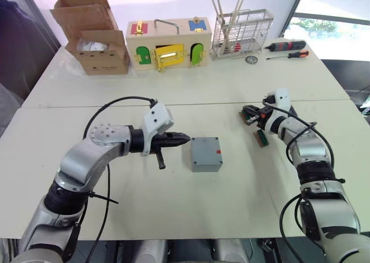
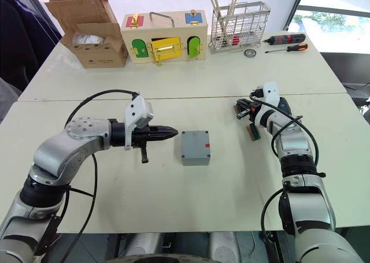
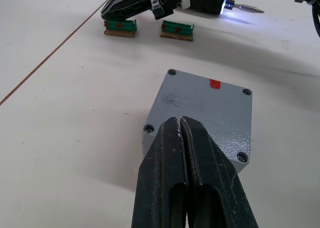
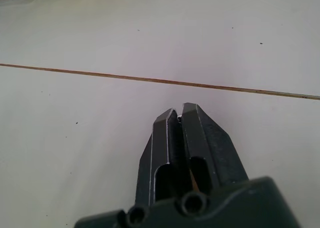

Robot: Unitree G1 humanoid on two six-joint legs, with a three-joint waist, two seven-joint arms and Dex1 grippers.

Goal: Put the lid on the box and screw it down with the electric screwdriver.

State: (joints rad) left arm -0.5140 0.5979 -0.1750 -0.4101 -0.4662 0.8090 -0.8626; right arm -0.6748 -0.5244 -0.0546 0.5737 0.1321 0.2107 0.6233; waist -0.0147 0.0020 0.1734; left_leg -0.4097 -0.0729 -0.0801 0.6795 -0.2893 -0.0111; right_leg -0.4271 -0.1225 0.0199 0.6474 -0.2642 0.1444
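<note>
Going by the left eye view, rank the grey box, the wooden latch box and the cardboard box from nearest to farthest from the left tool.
1. The grey box, lid on it, just past the tip of the shut left tool, toward the robot's right.
2. The wooden latch box, at the table's far edge, ahead of the tool.
3. The cardboard box, at the far left corner, only slightly farther.

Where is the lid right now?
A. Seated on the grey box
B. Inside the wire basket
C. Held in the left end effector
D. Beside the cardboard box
A. The lid sits flush on the box, screws visible at its corners; the shut left end effector holds nothing.
</note>
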